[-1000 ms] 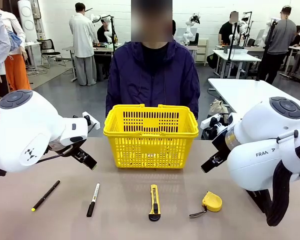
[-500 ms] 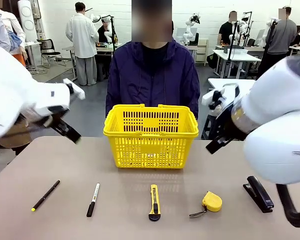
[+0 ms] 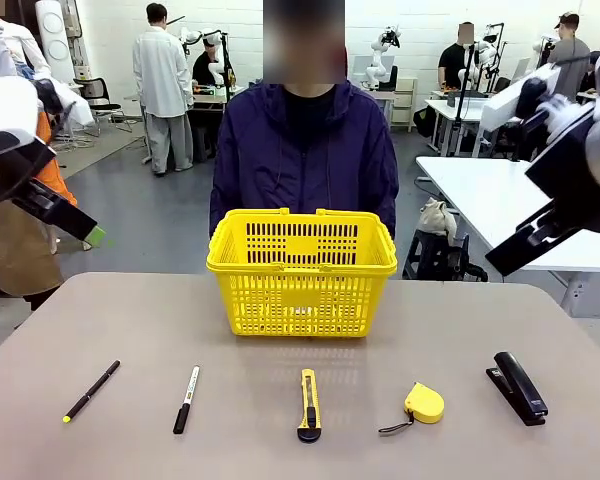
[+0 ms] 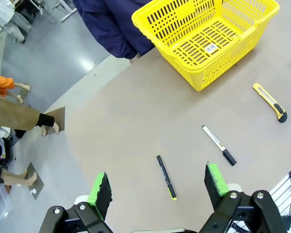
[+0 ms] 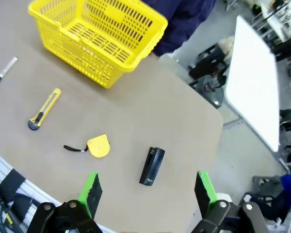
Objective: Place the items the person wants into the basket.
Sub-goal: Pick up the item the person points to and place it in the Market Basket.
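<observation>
The yellow basket stands empty at the table's far middle, in front of the person in the dark jacket. Along the near edge lie the black pen with a yellow tip, the black marker and the yellow tape measure. My left gripper hangs open high on the left. My right gripper is open high on the right. Neither holds anything. The person's hands are hidden behind the basket.
A yellow-and-black utility knife lies between the marker and the tape measure. A black stapler rests at the near right. People and other tables fill the room behind. The table is bare between the basket and the row of items.
Both arms have risen and swung outward to the picture's edges, away from the table. The stapler, hidden behind the right arm a second ago, is now uncovered. The items have not moved.
</observation>
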`<state>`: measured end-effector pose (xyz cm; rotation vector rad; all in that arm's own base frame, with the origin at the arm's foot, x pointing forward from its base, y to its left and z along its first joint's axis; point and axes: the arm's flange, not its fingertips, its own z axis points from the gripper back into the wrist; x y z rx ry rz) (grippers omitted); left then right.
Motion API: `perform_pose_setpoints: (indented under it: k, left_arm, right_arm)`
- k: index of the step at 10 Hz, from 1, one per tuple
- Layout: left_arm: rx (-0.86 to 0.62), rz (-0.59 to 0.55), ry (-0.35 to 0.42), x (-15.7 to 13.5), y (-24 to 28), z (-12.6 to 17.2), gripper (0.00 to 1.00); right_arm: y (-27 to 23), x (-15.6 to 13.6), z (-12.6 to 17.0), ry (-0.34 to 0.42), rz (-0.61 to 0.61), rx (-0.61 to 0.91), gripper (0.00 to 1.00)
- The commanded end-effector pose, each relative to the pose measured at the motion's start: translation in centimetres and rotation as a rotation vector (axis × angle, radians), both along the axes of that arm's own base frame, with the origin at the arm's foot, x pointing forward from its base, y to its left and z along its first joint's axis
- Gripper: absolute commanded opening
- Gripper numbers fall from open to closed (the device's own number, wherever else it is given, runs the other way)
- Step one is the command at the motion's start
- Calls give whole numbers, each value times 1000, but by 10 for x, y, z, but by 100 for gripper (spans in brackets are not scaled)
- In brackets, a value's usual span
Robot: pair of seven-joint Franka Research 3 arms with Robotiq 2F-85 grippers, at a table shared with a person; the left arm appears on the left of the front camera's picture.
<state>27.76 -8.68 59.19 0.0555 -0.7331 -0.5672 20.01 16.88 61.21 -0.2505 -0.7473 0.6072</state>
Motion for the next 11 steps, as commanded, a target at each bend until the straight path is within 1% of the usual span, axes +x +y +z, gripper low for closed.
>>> perform_pose_setpoints:
  k: [1,2,7,8,9,10,11]
  left_arm:
    - [-10,-30,1,-8,0,2,100]
    - [0,0,0,0,0,0,100]
    - [-1,-4,1,-3,0,1,100]
    - [-247,-193,140,5,32,6,100]
    - [-376,-288,199,18,65,4,100]
    - [-461,-347,225,28,97,1,100]
    - [-557,-352,226,38,133,-5,100]
  right_arm:
    - [8,11,-12,-11,-14,-17,100]
    - [0,0,0,0,0,0,100]
    - [1,0,1,-1,3,1,100]
    - [-39,9,0,141,264,106,100]
    - [-83,23,-4,162,300,280,100]
    - [-122,34,-11,192,333,405,100]
    - [-169,41,-17,196,369,537,100]
